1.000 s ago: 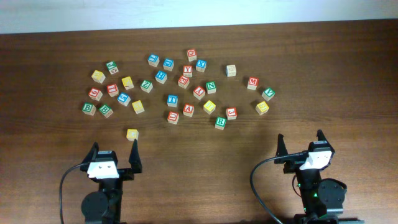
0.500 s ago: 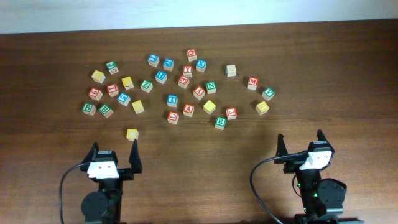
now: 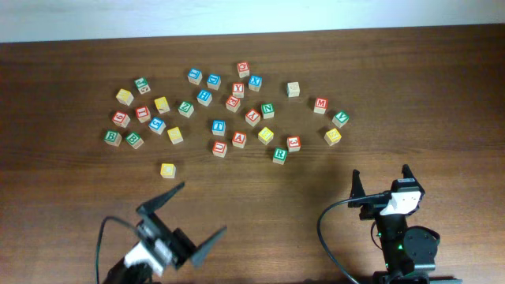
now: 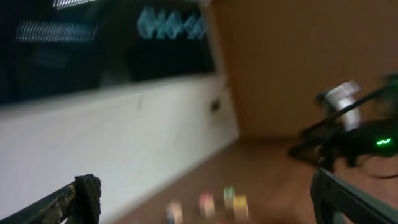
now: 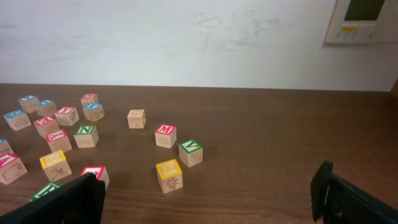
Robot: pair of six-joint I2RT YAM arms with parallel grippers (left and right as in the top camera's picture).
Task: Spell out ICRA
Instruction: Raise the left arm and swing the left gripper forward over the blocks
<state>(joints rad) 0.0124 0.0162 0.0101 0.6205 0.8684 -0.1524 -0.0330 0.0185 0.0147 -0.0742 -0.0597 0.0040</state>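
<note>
Several wooden letter blocks lie scattered over the far half of the brown table (image 3: pixel 442 95). Among them are a red A block (image 3: pixel 239 140), a green R block (image 3: pixel 280 155) and a lone yellow block (image 3: pixel 167 170). My left gripper (image 3: pixel 185 221) is open and empty, turned towards the right, near the front edge. Its wrist view is blurred and shows a few blocks (image 4: pixel 230 204) far off. My right gripper (image 3: pixel 381 177) is open and empty at the front right. In the right wrist view the open fingers (image 5: pixel 208 199) frame a yellow Z block (image 5: pixel 169 175).
A red M block (image 3: pixel 320 104), a green block (image 3: pixel 340 118) and a yellow block (image 3: pixel 332 136) lie at the cluster's right end. A plain block (image 3: pixel 293 89) sits apart at the back. The right arm (image 4: pixel 354 140) shows in the left wrist view.
My left arm has swung: its gripper moved back towards the front edge and rotated to point right. The right arm and the blocks have not moved.
</note>
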